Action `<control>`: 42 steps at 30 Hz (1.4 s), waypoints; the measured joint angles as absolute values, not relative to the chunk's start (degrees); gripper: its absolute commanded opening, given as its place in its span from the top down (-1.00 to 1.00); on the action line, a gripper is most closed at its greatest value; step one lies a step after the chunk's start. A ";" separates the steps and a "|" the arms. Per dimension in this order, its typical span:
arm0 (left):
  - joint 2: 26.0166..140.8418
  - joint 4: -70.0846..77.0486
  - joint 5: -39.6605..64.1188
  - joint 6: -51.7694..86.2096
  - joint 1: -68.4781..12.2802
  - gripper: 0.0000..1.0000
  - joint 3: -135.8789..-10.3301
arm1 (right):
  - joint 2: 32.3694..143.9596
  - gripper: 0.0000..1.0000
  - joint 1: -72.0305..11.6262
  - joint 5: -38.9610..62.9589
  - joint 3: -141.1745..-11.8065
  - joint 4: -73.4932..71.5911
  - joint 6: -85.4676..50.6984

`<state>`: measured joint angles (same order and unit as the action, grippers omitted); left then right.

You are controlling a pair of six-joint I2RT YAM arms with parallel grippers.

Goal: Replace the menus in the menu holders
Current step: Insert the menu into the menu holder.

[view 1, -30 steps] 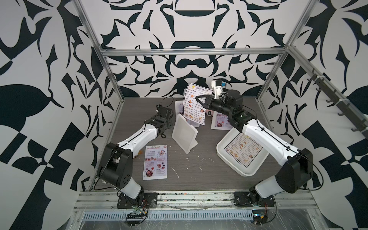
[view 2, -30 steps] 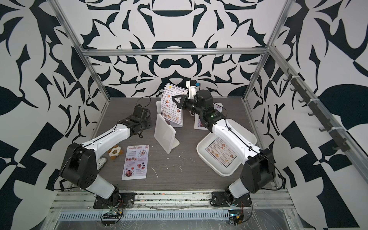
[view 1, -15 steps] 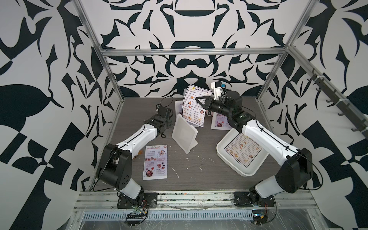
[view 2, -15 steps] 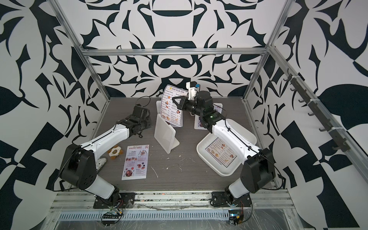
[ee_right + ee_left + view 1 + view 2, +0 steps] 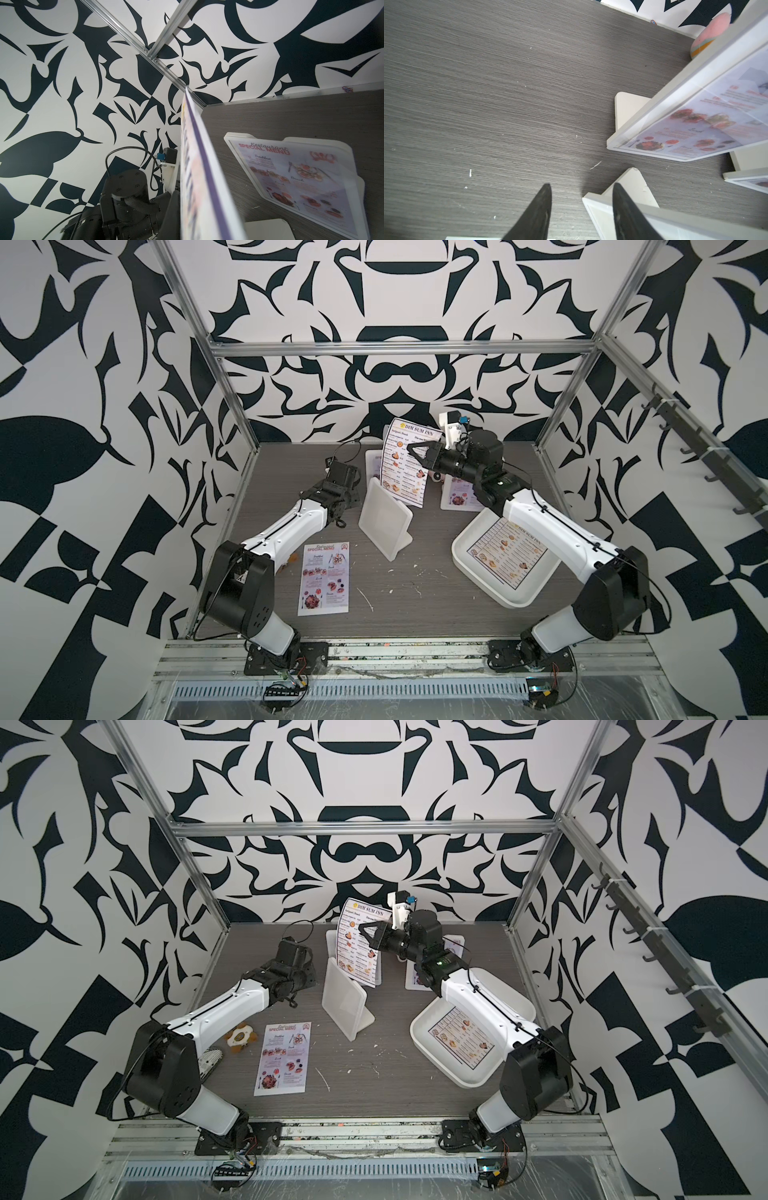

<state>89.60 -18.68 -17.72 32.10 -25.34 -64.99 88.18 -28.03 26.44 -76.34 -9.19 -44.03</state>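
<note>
1. Walls (image 5: 374, 302): bold black-and-white swirls and leaf shapes, edged by silver rails (image 5: 399, 349).
2. Table (image 5: 415, 614): grey wood grain, flecked with white.
3. Left arm (image 5: 286, 531) and right arm (image 5: 552, 531): white shells, black joints.
4. Held menu (image 5: 401, 481): white, black border, yellow emblem, warm-toned food photos.
5. Tray (image 5: 478, 576): white; the tray menu (image 5: 507, 558) in it is white with a black border.
6. Flat menu (image 5: 325, 578): pink-lavender, red heading.
7. Holder (image 5: 384, 522): plain white.
8. Rounded object (image 5: 710, 31): pink, with grey-green and orange bands.
</note>
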 measured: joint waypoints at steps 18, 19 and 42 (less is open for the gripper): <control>85.27 -19.16 -15.18 30.17 -26.30 0.02 -65.01 | 92.99 1.00 -27.94 26.33 -78.06 -9.34 -44.34; 85.21 -19.18 -15.18 30.09 -26.33 0.02 -65.01 | 93.30 1.00 -27.94 26.28 -78.06 -9.34 -44.42; 82.17 -20.67 -14.31 29.23 -26.39 0.00 -65.01 | 95.77 1.00 -28.62 25.76 -80.79 -10.61 -41.60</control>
